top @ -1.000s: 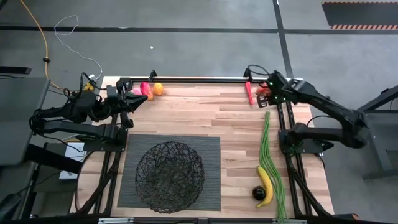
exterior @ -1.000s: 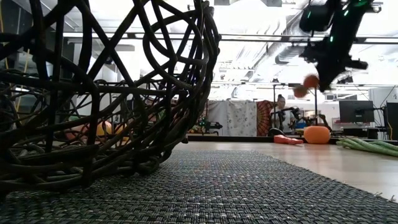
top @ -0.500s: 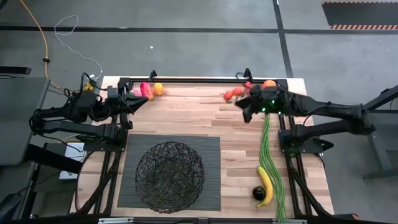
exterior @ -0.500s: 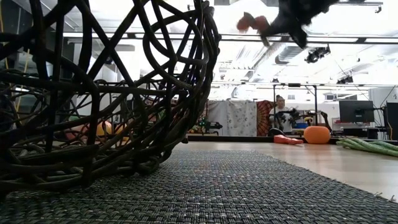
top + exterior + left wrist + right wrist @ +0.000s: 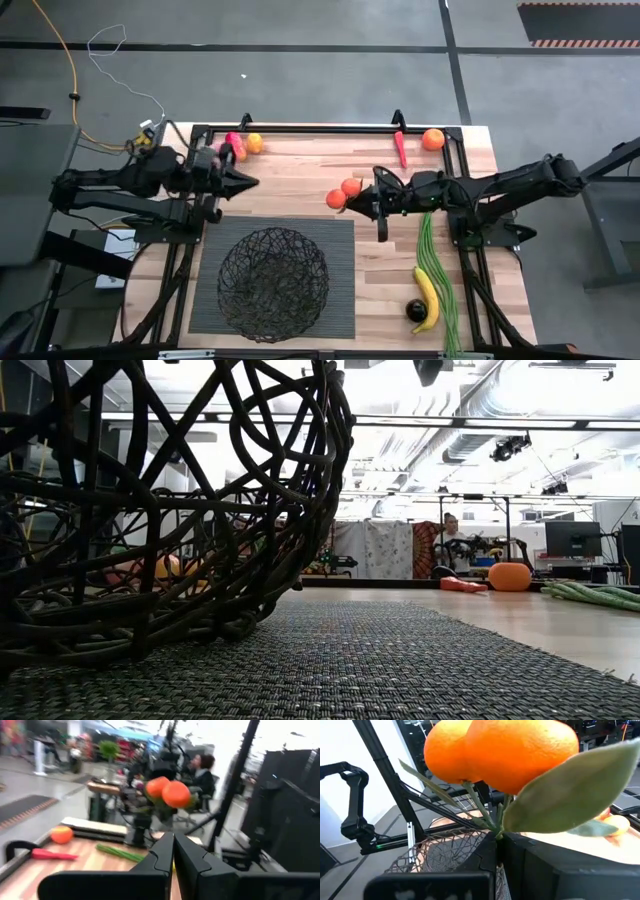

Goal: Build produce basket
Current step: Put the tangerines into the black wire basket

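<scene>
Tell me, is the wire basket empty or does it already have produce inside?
Empty. In the high view the basket shows only mat through its mesh; the right gripper holds the oranges beside it.

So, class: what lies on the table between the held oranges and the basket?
In the high view, only bare wood and the mat's edge lie between the oranges in the right gripper and the basket.

Basket (image 5: 273,282) top open; nothing btwn it & oranges (image 5: 343,192).

Both end effectors (image 5: 375,205) (image 5: 250,181) closed.
</scene>
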### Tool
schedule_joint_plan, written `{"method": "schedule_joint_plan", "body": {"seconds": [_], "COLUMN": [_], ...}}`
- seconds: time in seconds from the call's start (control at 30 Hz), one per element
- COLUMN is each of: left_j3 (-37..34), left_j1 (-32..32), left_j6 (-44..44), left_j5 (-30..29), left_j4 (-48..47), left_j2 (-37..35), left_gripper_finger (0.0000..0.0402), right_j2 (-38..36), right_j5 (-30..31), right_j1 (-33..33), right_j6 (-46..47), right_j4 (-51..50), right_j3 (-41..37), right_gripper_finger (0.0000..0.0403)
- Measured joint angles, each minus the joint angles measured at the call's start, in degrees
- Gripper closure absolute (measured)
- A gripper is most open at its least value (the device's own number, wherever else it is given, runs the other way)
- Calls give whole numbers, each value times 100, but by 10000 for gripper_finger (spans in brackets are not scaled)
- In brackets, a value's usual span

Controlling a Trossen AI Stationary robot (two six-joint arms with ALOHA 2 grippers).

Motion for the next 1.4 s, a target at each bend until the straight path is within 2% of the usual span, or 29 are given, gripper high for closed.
{"method": "schedule_joint_plan", "body": {"seconds": [0.3, 0.6, 0.73, 0.83, 0.93, 1.13, 1.23, 1.4], "left_j3": [1, 1, 1, 1, 1, 1, 0, 1], "left_j1": [2, 2, 2, 2, 2, 2, 2, 2], "left_j6": [-120, -100, -237, -249, -253, -251, -251, -251], "left_j5": [-69, -330, -330, -330, -330, -330, -330, -330], "left_j4": [72, 54, 40, 29, 17, 17, 17, 15], "left_j2": [-23, -201, -194, -193, -190, -191, -190, -190], "left_gripper_finger": [399, 399, 399, 399, 399, 399, 399, 399], "right_j2": [-19, 221, 943, 1576, 2222, 3467, 4110, 5134], "right_j5": [20, -26, -661, -1324, -1741, -1840, -1823, -1394], "right_j1": [-2, -9, -3, 84, 217, 507, 628, 748], "right_j6": [-214, 130, -189, -572, -866, -1239, -1226, -1282], "right_j4": [19, -249, -1302, -1645, -2104, -3592, -4033, -5118], "right_j3": [0, 130, 928, 1654, 2325, 3718, 4393, 5655], "right_gripper_finger": [403, 403, 403, 403, 403, 403, 403, 403]}}
